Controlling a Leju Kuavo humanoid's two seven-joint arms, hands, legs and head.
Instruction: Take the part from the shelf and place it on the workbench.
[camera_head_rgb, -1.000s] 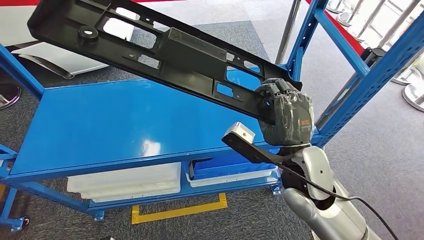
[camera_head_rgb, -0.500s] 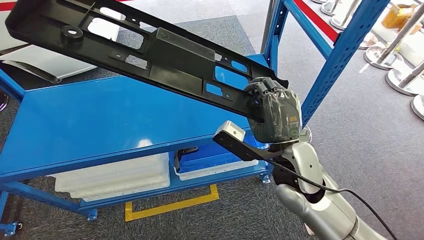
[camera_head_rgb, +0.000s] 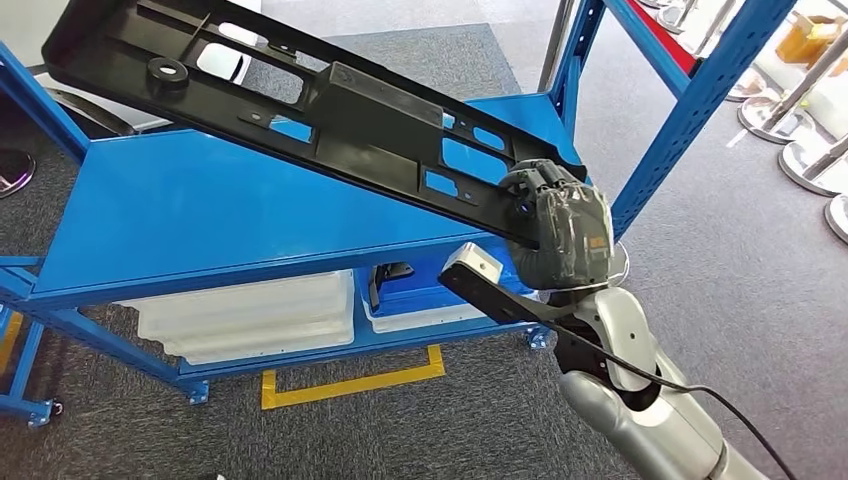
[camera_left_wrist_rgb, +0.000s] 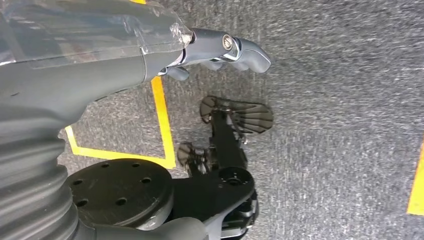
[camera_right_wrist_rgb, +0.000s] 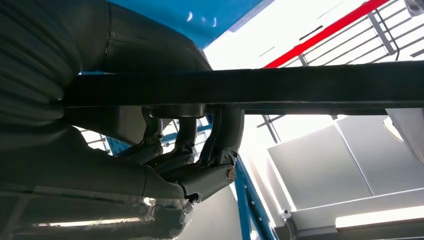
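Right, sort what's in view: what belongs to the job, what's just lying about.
Job:
- black part, gripped at its end by the right hand
- blue shelf

Lying about:
- white bins under the shelf
- yellow floor tape
- left hand, holding nothing

White bins (camera_head_rgb: 240, 318), yellow floor tape (camera_head_rgb: 350, 386), grey carpet (camera_head_rgb: 740, 240)

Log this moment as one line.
stage: carrying | right robot hand: grips one end of long black part | part: tilted, raised over blue shelf | left robot hand: empty, above floor
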